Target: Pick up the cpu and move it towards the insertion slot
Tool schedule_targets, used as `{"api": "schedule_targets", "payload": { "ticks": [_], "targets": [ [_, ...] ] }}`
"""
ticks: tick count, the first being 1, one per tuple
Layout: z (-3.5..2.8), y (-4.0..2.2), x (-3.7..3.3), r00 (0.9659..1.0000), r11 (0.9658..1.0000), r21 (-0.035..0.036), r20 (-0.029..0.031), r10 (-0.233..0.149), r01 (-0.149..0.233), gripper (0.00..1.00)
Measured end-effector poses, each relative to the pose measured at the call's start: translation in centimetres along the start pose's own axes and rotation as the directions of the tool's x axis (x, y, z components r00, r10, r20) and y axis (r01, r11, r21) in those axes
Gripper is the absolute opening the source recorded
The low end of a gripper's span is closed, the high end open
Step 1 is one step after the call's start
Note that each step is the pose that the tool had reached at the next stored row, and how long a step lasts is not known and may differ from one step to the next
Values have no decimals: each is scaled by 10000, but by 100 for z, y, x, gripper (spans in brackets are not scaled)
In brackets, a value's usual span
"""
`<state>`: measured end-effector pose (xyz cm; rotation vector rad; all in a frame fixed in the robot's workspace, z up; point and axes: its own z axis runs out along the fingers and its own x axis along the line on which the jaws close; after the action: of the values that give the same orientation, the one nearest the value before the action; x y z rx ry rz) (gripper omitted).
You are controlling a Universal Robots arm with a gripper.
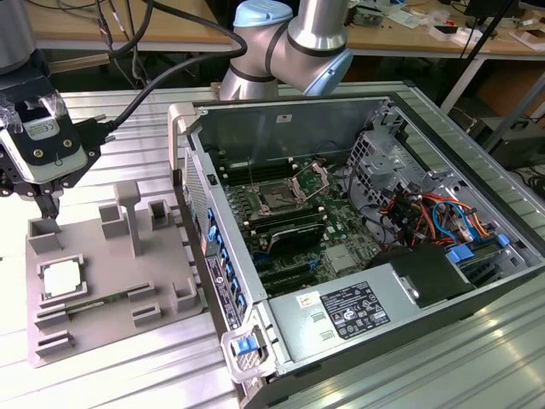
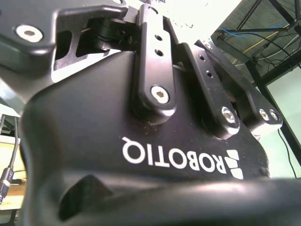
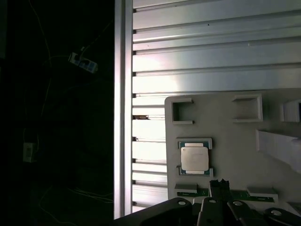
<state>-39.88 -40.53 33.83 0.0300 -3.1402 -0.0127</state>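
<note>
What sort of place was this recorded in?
Probably a robotics lab or workshop: an open computer case lies on a slatted aluminium table, the cpu sits in a grey plastic fixture, and cluttered workbenches stand behind the robot arm.

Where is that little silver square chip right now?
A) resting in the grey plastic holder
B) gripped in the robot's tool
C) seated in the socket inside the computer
A: the cpu lies in its raised frame on the grey fixture, outside the computer case.

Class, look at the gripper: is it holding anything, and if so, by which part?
Nothing is held. The cpu lies in the grey fixture, and the gripper hovers above, apart from it.
</note>
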Motion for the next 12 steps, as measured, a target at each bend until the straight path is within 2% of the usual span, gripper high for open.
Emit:
{"api": "schedule_targets", "payload": {
  "ticks": [12],
  "targets": [
    [25, 0, 0, 10000, 10000, -1, 0, 0, 0, 11]
  ]
}}
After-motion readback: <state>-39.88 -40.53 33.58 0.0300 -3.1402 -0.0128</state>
